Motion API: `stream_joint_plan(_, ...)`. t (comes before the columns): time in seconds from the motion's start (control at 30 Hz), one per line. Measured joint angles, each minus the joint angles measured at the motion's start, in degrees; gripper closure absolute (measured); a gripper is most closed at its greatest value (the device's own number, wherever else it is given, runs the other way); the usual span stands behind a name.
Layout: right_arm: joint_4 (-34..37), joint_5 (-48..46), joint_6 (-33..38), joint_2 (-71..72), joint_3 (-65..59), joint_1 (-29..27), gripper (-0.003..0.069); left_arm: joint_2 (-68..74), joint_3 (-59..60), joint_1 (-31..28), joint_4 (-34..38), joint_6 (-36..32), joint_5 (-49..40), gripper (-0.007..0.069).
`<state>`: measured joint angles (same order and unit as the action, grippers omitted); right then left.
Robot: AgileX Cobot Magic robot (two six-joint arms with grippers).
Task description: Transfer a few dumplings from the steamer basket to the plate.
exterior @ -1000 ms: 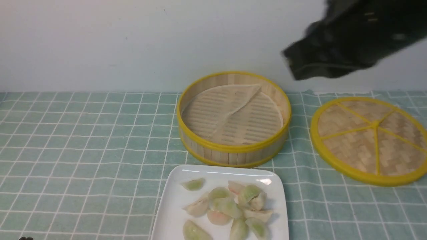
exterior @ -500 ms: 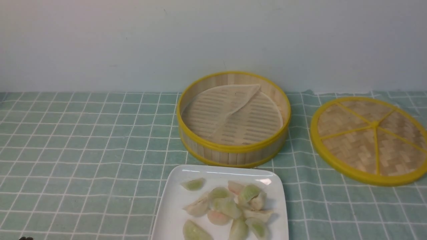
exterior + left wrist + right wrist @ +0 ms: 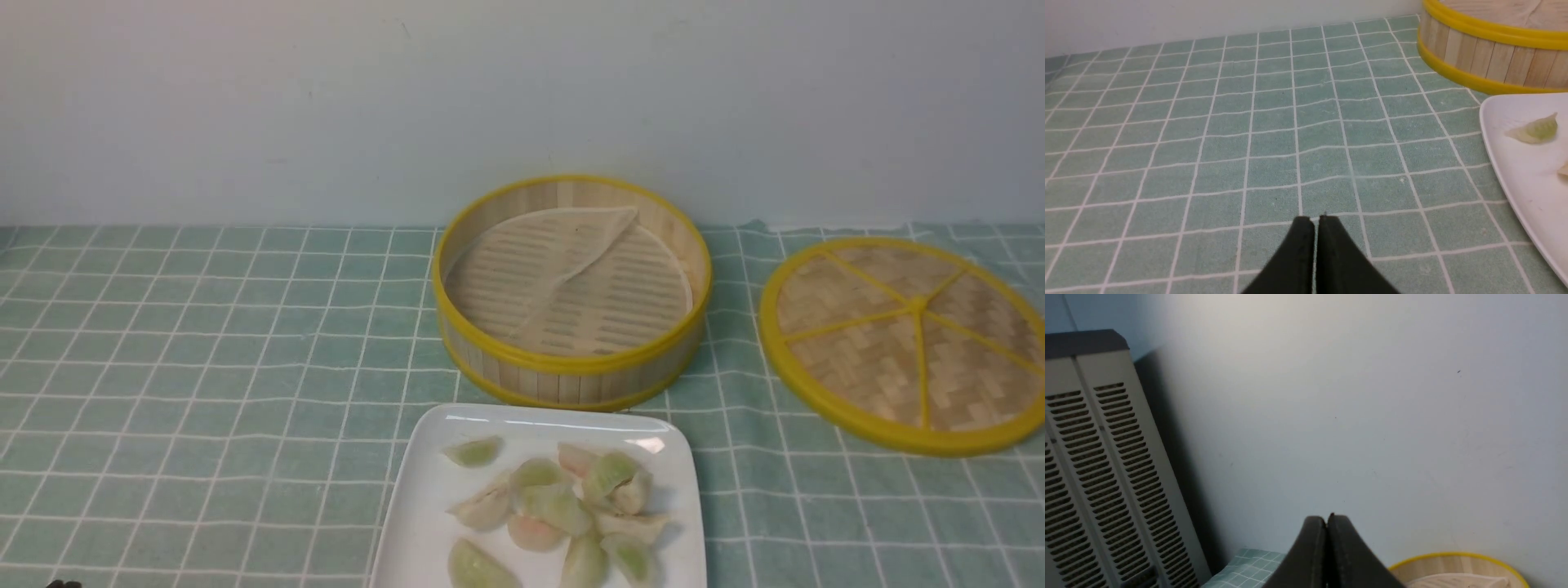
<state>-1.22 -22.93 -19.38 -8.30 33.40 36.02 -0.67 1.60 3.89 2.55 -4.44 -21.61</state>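
The steamer basket (image 3: 571, 363) stands mid-table with only its folded whitish liner (image 3: 571, 273) inside; no dumplings show in it. In front of it the white plate (image 3: 424, 498) holds several dumplings (image 3: 559, 506), pale green with one pinkish. In the left wrist view, my left gripper (image 3: 1316, 218) hovers shut and empty over bare cloth, left of the plate (image 3: 1515, 179) and one dumpling (image 3: 1534, 130). In the right wrist view, my right gripper (image 3: 1327, 517) is shut and empty, raised and aimed at the wall, with the basket rim (image 3: 1453, 555) below. Neither arm shows in the front view.
A flat woven yellow-rimmed lid (image 3: 906, 343) lies right of the basket. The table wears a green checked cloth (image 3: 204, 367) against a pale wall. A slotted grey-white appliance (image 3: 1094, 477) stands beside the table's far end.
One second ago my right arm showed blurred at the upper right of the front view; it has since left that view. Basket, plate and dumplings have not moved.
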Motion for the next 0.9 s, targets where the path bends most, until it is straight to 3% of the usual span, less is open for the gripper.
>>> stream_joint_plan(0.27, -0.5, 0.7, 1.3, 0.0, 0.0, 0.0, 0.0673, 0.0, 0.0, 0.0, 0.0, 0.0, 0.0, 0.0631)
stream_joint_plan(0.5, 6.6, 0.8, 13.2, 0.0, 0.0, 0.0, 0.0673, 0.0, 0.0, 0.0, 0.0, 0.0, 0.0, 0.0631)
stream_joint_plan(0.67, 7.5, 1.2, 15.4, 0.0, -1.0, 0.0, 0.0673, 0.0, 0.0, 0.0, 0.0, 0.0, 0.0, 0.0631)
stream_joint_plan(0.8, 5.8, 1.6, 16.8, 2.8, -5.8, -5.4, 0.0673, 0.0, 0.0, 0.0, 0.0, 0.0, 0.0, 0.0631)
stream_joint_plan(0.9, 4.7, 1.7, 17.5, 4.6, -12.0, -16.2, 0.0673, 0.0, 0.0, 0.0, 0.0, 0.0, 0.0, 0.0631)
